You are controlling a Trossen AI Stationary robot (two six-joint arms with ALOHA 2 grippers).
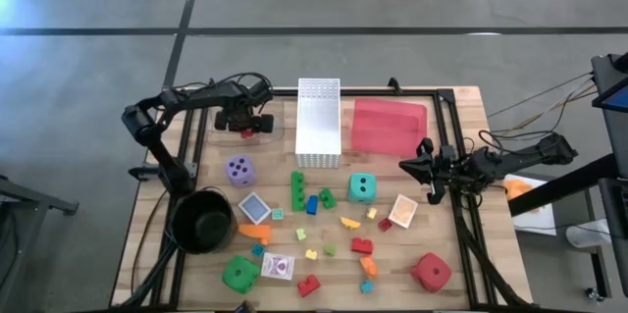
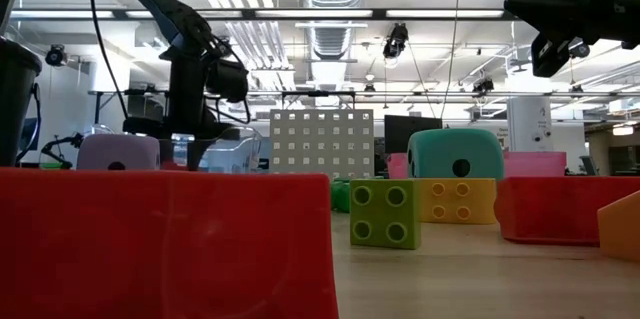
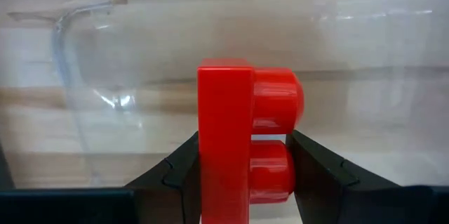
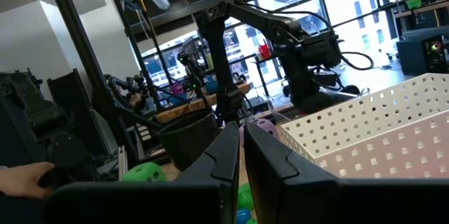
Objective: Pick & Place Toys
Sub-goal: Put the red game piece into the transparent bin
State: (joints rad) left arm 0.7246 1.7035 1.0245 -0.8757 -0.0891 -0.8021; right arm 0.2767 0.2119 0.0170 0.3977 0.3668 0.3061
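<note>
The left hand [image 1: 249,125] grips a red brick [image 3: 242,140] between its two fingers, one on each side of the brick, and holds it over a clear plastic tub [image 3: 91,97] that sits just beside the white basket [image 1: 318,122] at the far side of the desk [image 1: 461,264]. In the left wrist view the tub's see-through wall and bare floor lie straight ahead of the brick, so the step in hand looks like the placing part of a pick and place: the toy is carried and positioned, not yet let go. The next move likely calls for a small lowering into the tub and then opening the fingers so the brick drops clear without catching the rim. The right hand [image 1: 420,168] waits with its fingers pressed together and nothing between them, raised beside the red tray [image 1: 389,127]. Most toys lie well away from the left hand, across the middle and near side of the desk, among them a purple die [image 1: 239,170], a teal die [image 1: 362,188], a green die [image 1: 238,274] and a red die [image 1: 431,271].
</note>
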